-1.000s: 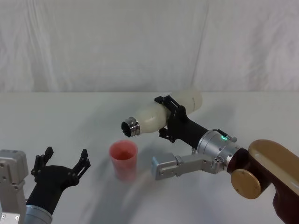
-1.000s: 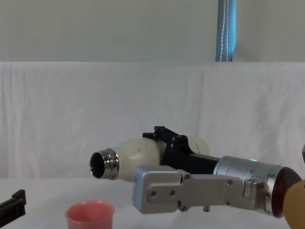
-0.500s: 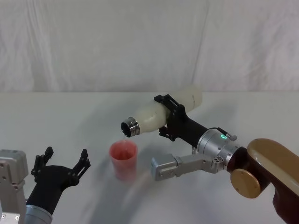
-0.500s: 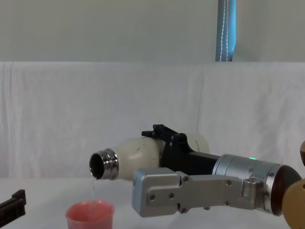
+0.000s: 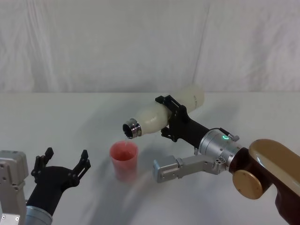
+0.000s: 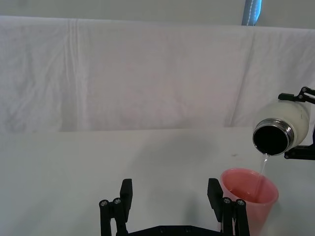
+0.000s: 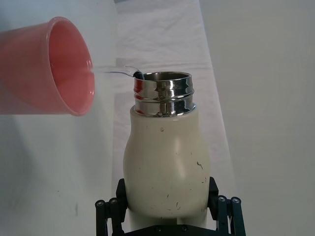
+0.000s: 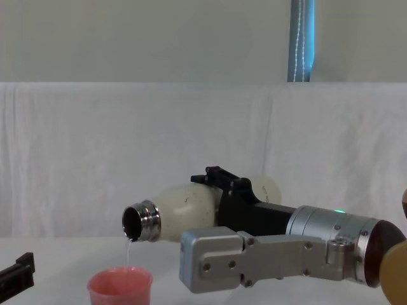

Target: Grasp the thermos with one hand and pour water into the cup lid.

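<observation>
1. Currently the right claw (image 5: 174,123) is clamped across the mid-body of the thermos (image 5: 159,114), one finger on each side of the cream wall, the bottle held well above the surface (image 5: 70,122).
2. Thermos lies tipped just past horizontal, base toward the far right, steel neck (image 8: 142,222) pointing left and slightly down. Mouth sits above and a little to the right of the cup lid (image 5: 124,160), not touching it.
3. A thin stream of water (image 6: 263,164) falls from the lower lip of the neck into the pink cup; in the right wrist view the thread leaves the rim and lands inside the cup wall.
4. Cup lid stands upright on the surface, just beside the left claw (image 5: 60,167), which rests low at the near left, fingers spread wide, holding nothing.
5. Judgement on the pour in hand: the stream enters just a little right of the cup's middle, so there is some margin. Keep the tilt slow and steady; a sharper tip would likely throw the water farther and past the rim.
6. Hold the neck low over the cup to limit splash, and keep the grip firm, since the smooth bottle could rotate as its weight shifts.
7. Water level in the cup cannot be read; watch it and level the bottle before it nears the rim.
</observation>
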You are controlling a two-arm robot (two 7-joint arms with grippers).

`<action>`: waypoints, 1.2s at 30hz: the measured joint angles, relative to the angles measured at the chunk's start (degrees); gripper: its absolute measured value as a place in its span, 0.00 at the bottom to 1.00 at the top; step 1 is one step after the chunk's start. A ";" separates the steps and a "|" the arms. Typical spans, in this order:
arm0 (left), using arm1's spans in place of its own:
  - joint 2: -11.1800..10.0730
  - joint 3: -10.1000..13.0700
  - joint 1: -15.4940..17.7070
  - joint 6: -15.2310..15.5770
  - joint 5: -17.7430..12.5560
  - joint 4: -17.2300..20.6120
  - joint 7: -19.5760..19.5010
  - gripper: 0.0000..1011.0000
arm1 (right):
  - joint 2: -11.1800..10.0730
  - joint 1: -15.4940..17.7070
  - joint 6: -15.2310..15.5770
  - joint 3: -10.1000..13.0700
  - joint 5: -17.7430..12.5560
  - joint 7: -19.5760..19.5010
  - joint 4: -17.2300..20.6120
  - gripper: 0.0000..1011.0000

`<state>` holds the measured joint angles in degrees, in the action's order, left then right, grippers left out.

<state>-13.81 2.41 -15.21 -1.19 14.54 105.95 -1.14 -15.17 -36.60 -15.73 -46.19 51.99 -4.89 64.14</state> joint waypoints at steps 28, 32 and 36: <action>0.00 0.00 0.00 0.00 0.00 0.00 0.00 0.99 | -0.50 -0.46 0.75 -0.39 0.73 0.40 -0.10 0.95; 0.00 0.00 0.00 0.00 0.00 0.00 0.00 0.99 | -0.51 -0.56 0.82 -0.47 0.84 0.44 -0.16 0.95; 0.00 0.00 0.00 0.00 0.00 0.00 0.00 0.99 | -0.52 -0.60 1.00 -0.55 0.97 0.45 -0.22 0.95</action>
<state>-13.81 2.41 -15.21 -1.19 14.54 105.95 -1.14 -15.70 -37.19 -14.73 -46.74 52.97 -4.45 63.92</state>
